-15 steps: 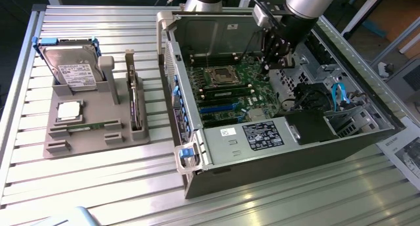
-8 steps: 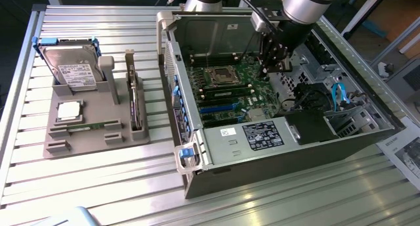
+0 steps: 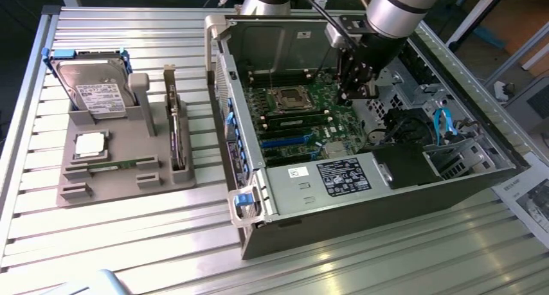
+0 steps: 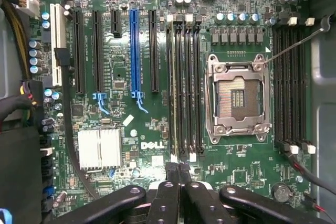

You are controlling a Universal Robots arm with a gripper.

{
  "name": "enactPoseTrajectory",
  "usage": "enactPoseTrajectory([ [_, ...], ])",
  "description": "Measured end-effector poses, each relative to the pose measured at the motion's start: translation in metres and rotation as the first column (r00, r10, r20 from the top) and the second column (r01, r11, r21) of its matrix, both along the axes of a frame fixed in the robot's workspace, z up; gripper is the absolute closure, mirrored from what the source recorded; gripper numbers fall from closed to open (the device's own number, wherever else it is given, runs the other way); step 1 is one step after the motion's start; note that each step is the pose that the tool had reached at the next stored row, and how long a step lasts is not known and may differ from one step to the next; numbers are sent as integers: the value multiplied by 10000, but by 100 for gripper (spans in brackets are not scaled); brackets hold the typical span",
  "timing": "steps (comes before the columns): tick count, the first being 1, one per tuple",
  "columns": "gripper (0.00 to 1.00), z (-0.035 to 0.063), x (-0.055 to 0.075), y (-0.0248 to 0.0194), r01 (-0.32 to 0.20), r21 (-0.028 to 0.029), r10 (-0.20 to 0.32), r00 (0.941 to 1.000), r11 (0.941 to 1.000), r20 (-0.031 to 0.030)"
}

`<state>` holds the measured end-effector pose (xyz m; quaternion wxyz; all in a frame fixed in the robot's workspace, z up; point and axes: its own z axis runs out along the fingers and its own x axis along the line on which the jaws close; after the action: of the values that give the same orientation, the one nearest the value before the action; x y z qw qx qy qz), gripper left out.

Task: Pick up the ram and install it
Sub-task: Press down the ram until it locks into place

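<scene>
Gripper [image 3: 360, 89] jaws are pressed together, with nothing visible between the fingertips [image 4: 171, 174]. It hangs from the arm inside the open computer case [image 3: 369, 198], low over the motherboard [image 3: 300, 115]. In the wrist view the closed tips sit just over one end of the bank of four memory slots [image 4: 184, 87]. That bank lies between the blue-and-black expansion slots and the empty processor socket [image 4: 237, 98]. Whether a stick stands in any of those slots I cannot tell.

In the exterior view the case lies on its side at the centre of the bench [image 3: 128, 243], with its open face up. A grey holder [image 3: 128, 186] sits at nine o'clock from the case, a little apart from it. A green ram [image 3: 120, 162] stands on its long edge in slotted brackets near the holder's six o'clock edge. Just above it, toward twelve o'clock, a square silver chip [image 3: 91, 145] rests in its own pocket. A hard drive [image 3: 94, 83] leans upright at the holder's twelve o'clock end, and a dark card [image 3: 174, 134] stands on edge along its three o'clock side.

The bench top is made of ribbed, pale metal slats running across the exterior view, and they catch bright glare around seven o'clock. A printed paper sheet [image 3: 531, 202] lies at the bench's four o'clock edge. Beyond the bench at one to two o'clock are white frame legs, dark cables and a patch of floor. At eleven o'clock the room falls into shadow.
</scene>
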<state>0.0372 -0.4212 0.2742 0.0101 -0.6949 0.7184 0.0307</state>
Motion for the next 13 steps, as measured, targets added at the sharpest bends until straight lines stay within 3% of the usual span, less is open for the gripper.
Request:
enactPoseTrajectory([
  [13, 90, -232, 0, 0, -1, -1, 1, 10000, 10000, -1],
])
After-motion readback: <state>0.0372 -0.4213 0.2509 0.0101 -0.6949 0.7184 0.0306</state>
